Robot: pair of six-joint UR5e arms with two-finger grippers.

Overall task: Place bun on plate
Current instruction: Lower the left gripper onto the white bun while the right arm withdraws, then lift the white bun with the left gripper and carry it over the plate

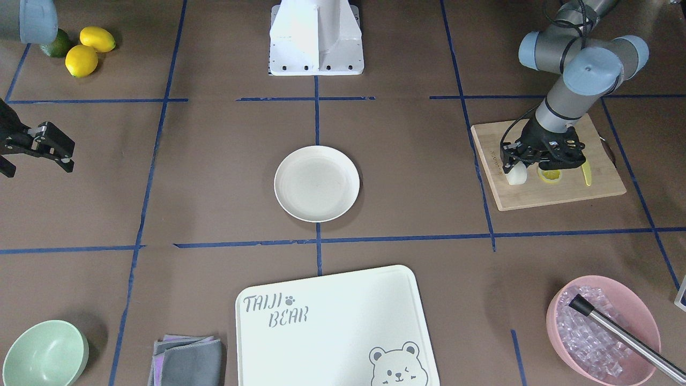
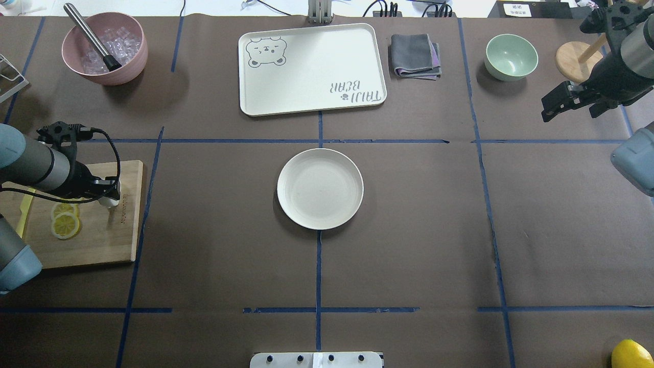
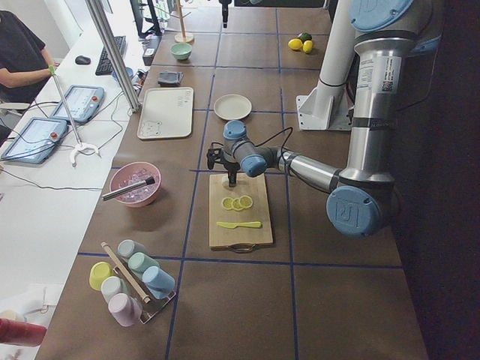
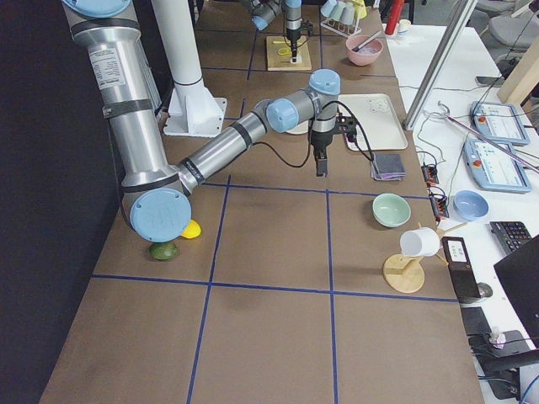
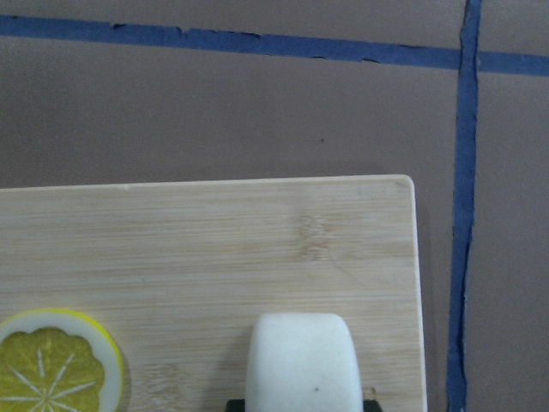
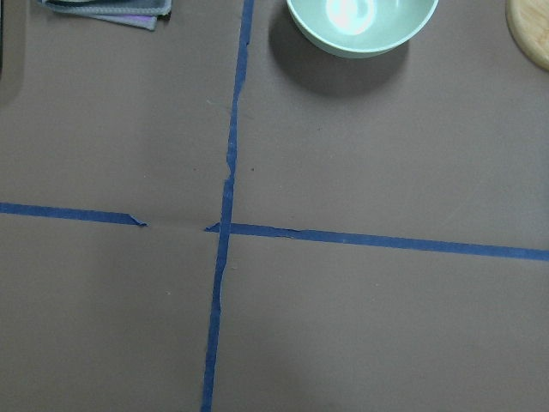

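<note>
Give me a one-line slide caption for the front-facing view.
Left gripper at the bun on the wooden board, plate empty at table centre, right gripper open off to the side.

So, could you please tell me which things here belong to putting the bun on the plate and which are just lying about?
For the job:
bun, on the wooden board
plate
left gripper, down at the bun

Lying about:
lemon slices
green bowl
bear-printed tray
folded cloths
pink bowl
right gripper, open
</note>
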